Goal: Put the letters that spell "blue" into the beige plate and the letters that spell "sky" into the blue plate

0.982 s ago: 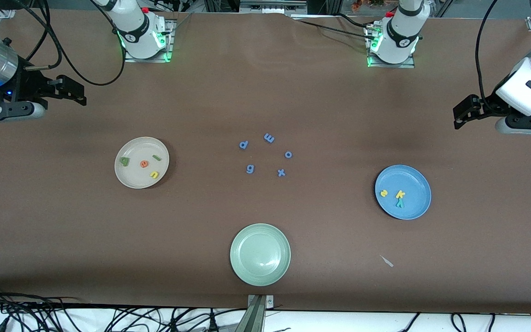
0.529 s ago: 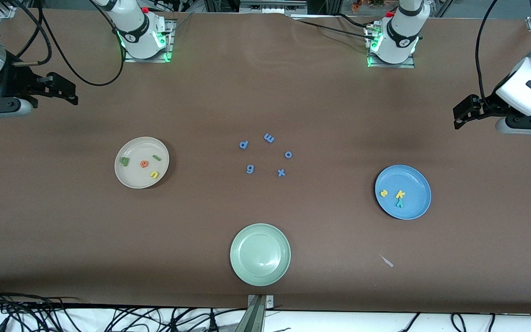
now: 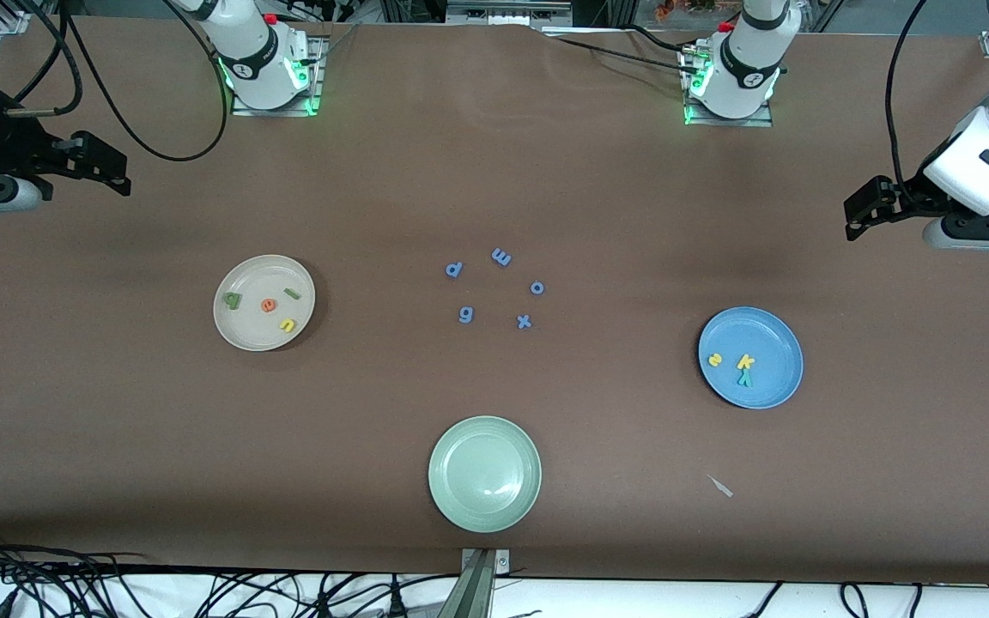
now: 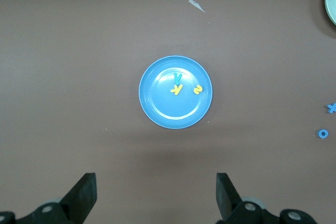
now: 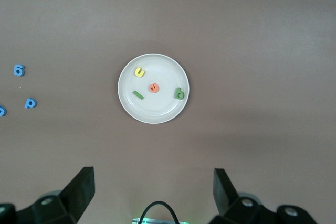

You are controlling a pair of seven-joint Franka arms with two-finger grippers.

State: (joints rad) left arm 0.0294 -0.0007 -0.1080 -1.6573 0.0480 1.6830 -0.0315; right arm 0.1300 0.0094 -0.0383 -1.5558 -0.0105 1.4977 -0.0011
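Teal y right beside yellow k

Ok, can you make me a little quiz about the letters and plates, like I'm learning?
1. How many letters lie in the beige plate?
2. True or false: the teal y lies in the pale green plate.
3. Which is in the blue plate: A) yellow k, B) blue x, C) orange-red e?

Key: 1. Four. 2. False, it lies in the blue plate. 3. A.
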